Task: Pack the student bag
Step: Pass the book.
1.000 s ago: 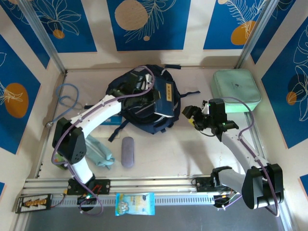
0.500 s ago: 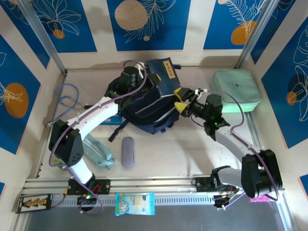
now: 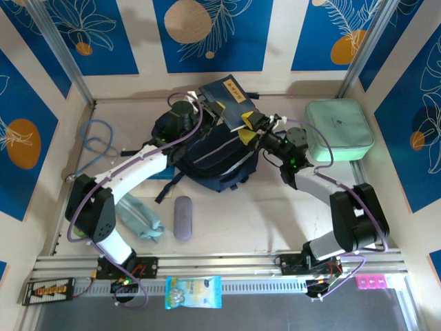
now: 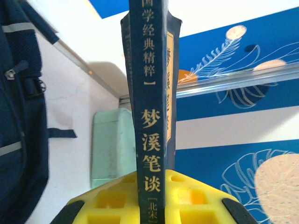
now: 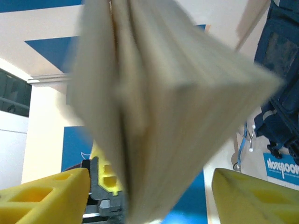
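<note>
The bag (image 3: 207,158), dark navy fabric with a grey stripe and black straps, slumps mid-desk (image 3: 262,217) near the back wall. The left arm arches over it, its hand (image 3: 218,108) clamped on a navy book (image 3: 231,95) held tilted above the bag's far edge. The right arm reaches in high, its hand (image 3: 249,128) open, ribbed yellow fingers (image 5: 42,196) apart either side of the book's cream page block
</note>
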Robot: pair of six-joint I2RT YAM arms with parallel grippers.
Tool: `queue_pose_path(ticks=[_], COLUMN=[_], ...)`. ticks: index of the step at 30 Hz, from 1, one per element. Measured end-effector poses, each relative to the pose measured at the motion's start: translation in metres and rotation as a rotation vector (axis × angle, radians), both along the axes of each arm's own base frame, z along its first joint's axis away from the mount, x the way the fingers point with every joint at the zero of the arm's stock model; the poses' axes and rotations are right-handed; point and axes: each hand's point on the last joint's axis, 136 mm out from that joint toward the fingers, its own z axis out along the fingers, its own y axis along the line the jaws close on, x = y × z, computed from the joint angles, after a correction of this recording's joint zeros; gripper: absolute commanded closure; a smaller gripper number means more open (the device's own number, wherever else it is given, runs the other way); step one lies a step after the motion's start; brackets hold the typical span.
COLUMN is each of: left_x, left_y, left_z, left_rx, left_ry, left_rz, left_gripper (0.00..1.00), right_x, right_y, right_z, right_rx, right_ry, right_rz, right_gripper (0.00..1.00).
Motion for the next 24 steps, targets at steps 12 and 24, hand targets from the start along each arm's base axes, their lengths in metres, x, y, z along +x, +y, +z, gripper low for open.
queue_pose_path(ticks=[12, 24], left_x=[0.002, -0.014], left_y=[0.004, 0.026], left_z=[-0.001, -0.023], left_rx=[-0.035, 0.049], left_ry=[-0.003, 0.028], left_rz=[0.031, 0.043], left_gripper=[1.00, 0.37], right_x=[0.012, 0.012], right_y=[0.009, 0.007], right_z=[-0.001, -0.010], right_rx=[0.107, 0.065], right_ry=[-0.008, 0.018], right_rz=[-0.022, -0.035], right_gripper=[0.62, 0.96])
